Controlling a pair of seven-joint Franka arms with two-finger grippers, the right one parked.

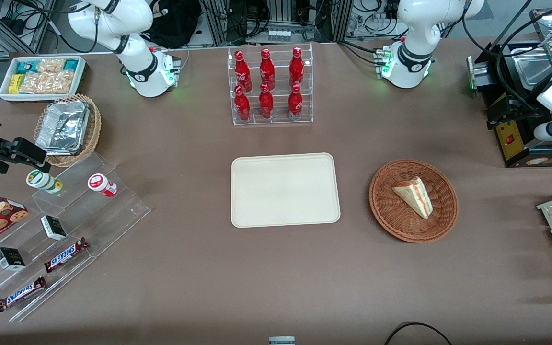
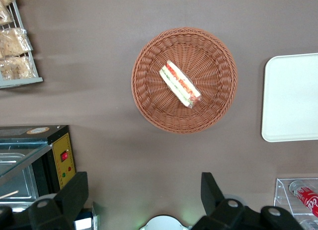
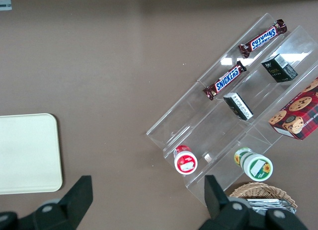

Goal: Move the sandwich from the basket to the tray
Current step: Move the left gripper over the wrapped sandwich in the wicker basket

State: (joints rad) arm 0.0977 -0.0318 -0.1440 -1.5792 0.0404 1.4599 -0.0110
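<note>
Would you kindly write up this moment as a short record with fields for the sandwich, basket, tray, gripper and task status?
sandwich: triangular wedge lying in the basket, filling edge showing
basket: round reddish-brown wicker, beside the tray, toward the working arm's end of the table
tray: cream rectangular tray, nothing on it, nearer the front camera than the bottle rack
gripper: left gripper open, above the table, apart from the basket
status: sandwich not yet grasped

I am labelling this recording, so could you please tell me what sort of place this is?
Probably a lab mock-up of a snack counter: cables and racks above the table, soda bottles in a clear rack, a sandwich in a basket, a tray. The gripper, fingers open, hangs high above the table near the basket.
</note>
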